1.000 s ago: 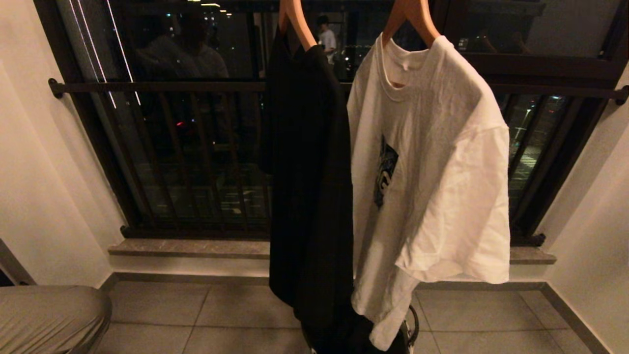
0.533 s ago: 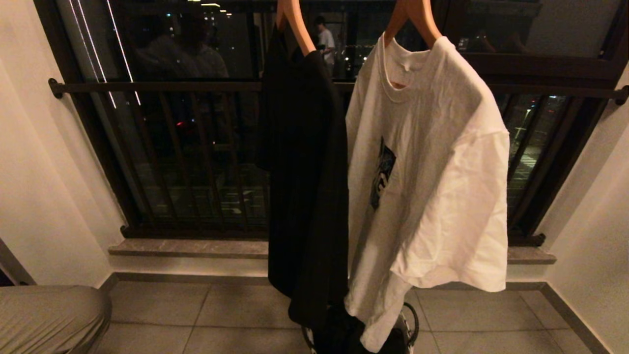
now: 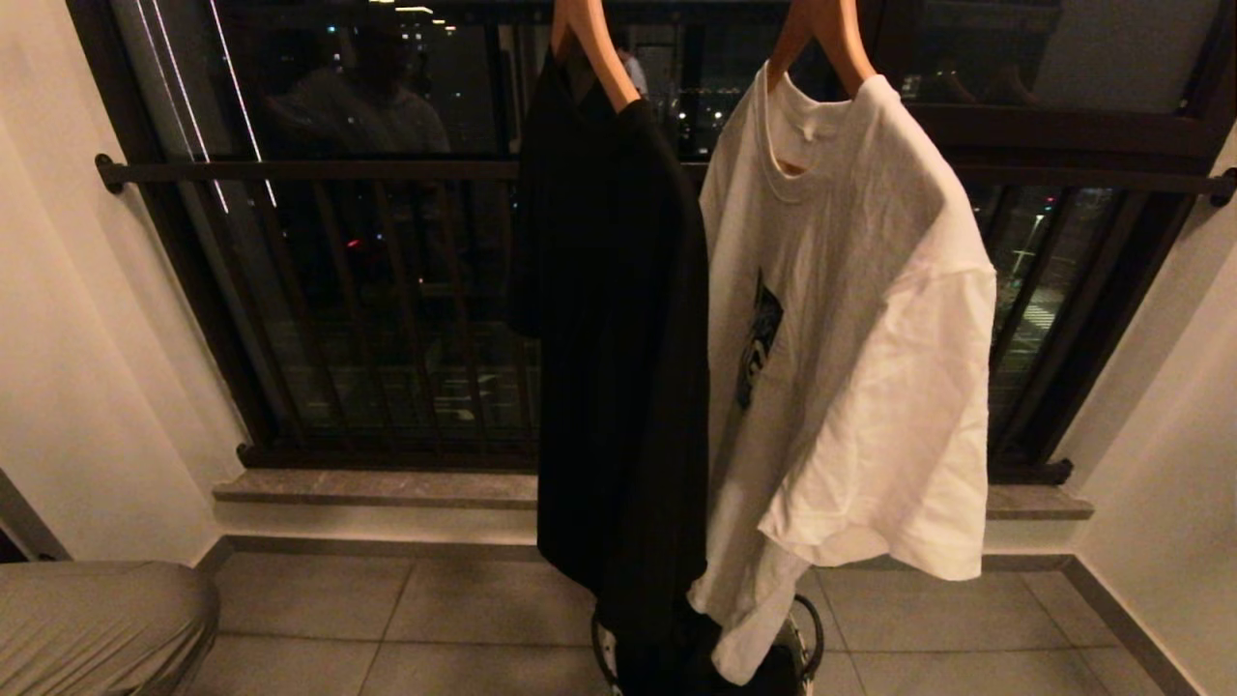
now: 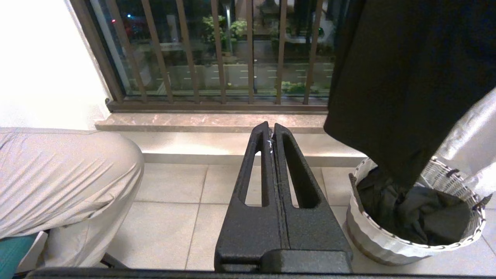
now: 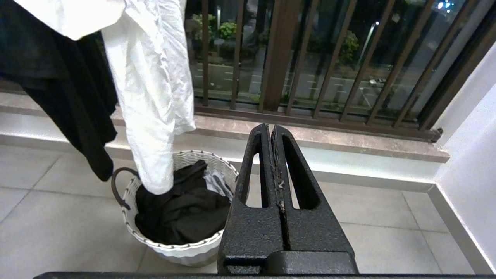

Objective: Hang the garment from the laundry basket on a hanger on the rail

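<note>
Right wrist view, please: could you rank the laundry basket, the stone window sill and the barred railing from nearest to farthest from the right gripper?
From the right gripper:
1. Laundry basket, on the floor beside it.
2. Stone window sill, beyond, under the window.
3. Barred railing, behind the sill.

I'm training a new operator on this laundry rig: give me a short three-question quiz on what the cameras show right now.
1. True or false: the laundry basket is empty.
2. Which shirt hangs on the robot's right: A) black shirt B) white shirt?
3. Fill in: both shirts hang on ____ hangers.

Key: 1 false, dark clothes lie in it. 2 B. 3 wooden. Both claws, left and right, are shut and empty.
</note>
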